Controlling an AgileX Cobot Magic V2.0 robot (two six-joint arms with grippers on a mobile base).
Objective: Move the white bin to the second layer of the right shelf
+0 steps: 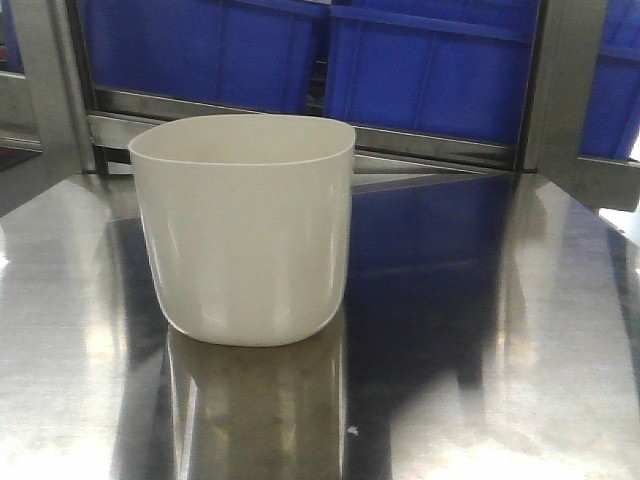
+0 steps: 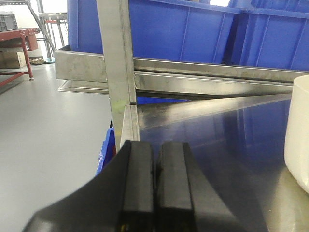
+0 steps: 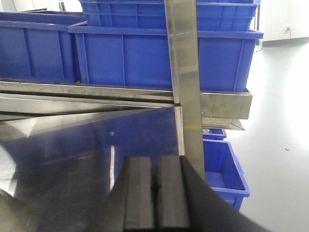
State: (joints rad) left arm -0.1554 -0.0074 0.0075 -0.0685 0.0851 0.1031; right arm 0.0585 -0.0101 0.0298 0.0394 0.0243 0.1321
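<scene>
1. The left hand (image 2: 155,150) is low and off to the left of the white bin (image 1: 245,230). Its two black fingers are pressed together with nothing between them.
2. The right hand (image 3: 155,166) is off to the right of the white bin. Its fingers are together too, and it holds nothing.
3. The white bin stands upright on the shiny steel tabletop (image 1: 480,330). Nothing is touching it.
4. Behind the white bin runs a steel rack bar (image 1: 430,145). Behind that sit big blue crates (image 1: 430,70).
5. I cannot see the right shelf second layer in these views.
6. What could go wrong:
   - The white bin is smooth, has no handles and gets narrower toward its bottom, so I think it could slip out of a squeeze.
   - A push from only one side could make it slide on the slick tabletop or tip over.
   - Each hand needs to open first, because a closed hand would only bump the white bin.
   - A steel post (image 2: 116,58) stands close by, and an arm could hit it.
</scene>
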